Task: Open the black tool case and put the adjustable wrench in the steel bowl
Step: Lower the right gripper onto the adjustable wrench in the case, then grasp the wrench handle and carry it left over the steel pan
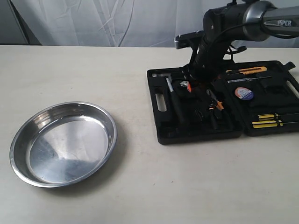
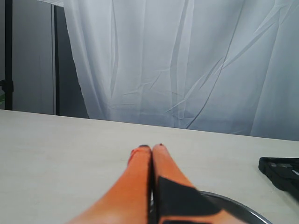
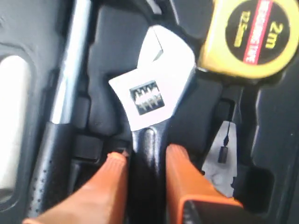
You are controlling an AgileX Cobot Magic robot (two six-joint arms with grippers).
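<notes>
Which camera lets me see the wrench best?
The right wrist view: the adjustable wrench is up close, silver head and black handle, the right claw straddling the handle. In the exterior view the arm hides most of it. The left wrist view shows no wrench at all.

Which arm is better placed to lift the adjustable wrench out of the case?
The right. The right gripper straddles the adjustable wrench handle in the black tool case; the left gripper is shut, near the steel bowl.
</notes>
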